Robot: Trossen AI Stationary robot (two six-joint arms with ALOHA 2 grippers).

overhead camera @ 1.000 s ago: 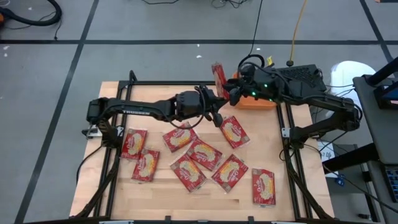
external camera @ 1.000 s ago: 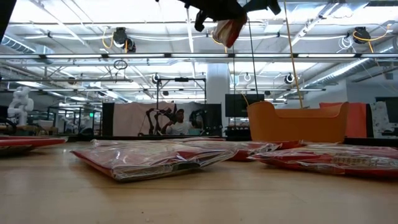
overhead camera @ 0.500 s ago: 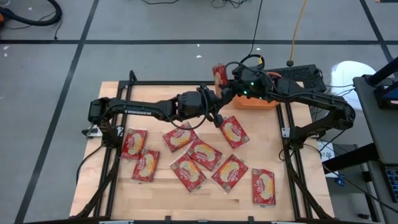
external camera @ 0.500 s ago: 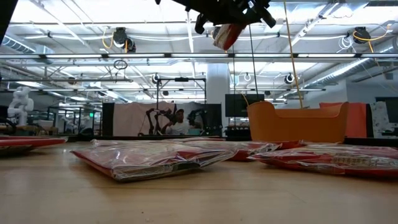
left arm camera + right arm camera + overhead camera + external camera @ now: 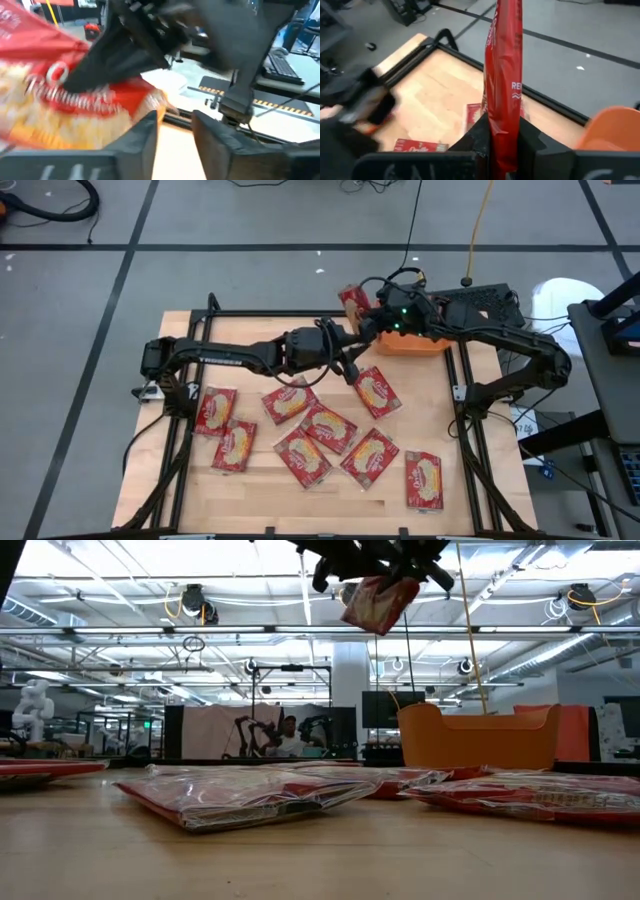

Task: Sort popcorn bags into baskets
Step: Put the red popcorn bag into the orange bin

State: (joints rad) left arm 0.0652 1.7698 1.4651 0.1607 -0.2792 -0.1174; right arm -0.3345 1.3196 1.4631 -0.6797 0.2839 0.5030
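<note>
One red popcorn bag (image 5: 351, 300) is up in the air over the table's far edge, seen high in the low view (image 5: 380, 602). My right gripper (image 5: 503, 137) is shut on it and reaches in from the right (image 5: 368, 317). Just near of the bag, my left gripper (image 5: 175, 142) stands open, with the bag (image 5: 65, 105) beside one finger and not between the two. Several more popcorn bags (image 5: 328, 428) lie flat on the wooden table. The orange basket (image 5: 480, 735) stands at the far right, partly under my right arm (image 5: 415, 347). My right gripper pinches the bag between its two fingers at one edge (image 5: 503, 120), with the flat bag edge-on in the gap. The fingers come slanting down from the table's right. The bag is lifted clear of the table and tilted (image 5: 380, 602), left of the basket.
Loose bags cover the table's middle and near part, from the left one (image 5: 215, 410) to the near-right one (image 5: 423, 480). A black metal frame (image 5: 260, 313) runs round the table's edges. The two arms meet close together at the far middle.
My right gripper has gone toward the table's left to the raised bag and taken hold of it. My left gripper, which held the bag up, has let go. The bag has turned and tipped, and now shows more of its face in the low view.
</note>
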